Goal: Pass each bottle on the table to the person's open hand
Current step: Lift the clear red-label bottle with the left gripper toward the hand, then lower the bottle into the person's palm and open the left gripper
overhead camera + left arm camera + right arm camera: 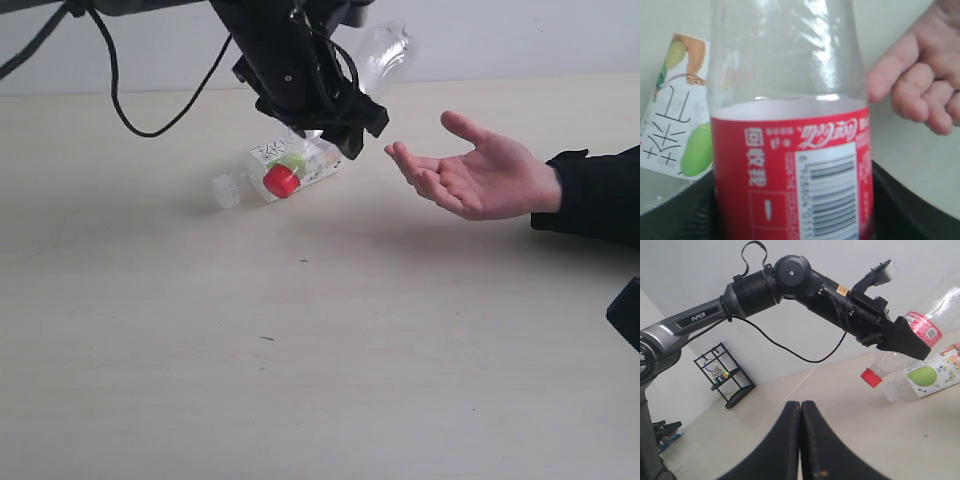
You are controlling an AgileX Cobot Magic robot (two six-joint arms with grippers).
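Two bottles show: the fruit-print bottle (262,160) lies on the bench (300,380), and the red-label bottle (385,50) hangs tilted, cap down, clamped in the left fingers (365,118), just short of the hand (480,180). Carry it over the palm, lower gently, then let go. The right fingers (790,440) are pressed together, empty.

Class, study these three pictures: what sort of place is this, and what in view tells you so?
Probably a robotics lab or test room: a cabled black robot arm marked PiPER, its pincer gripping a red-label bottle, works over a pale table, with plain walls and a black rack.
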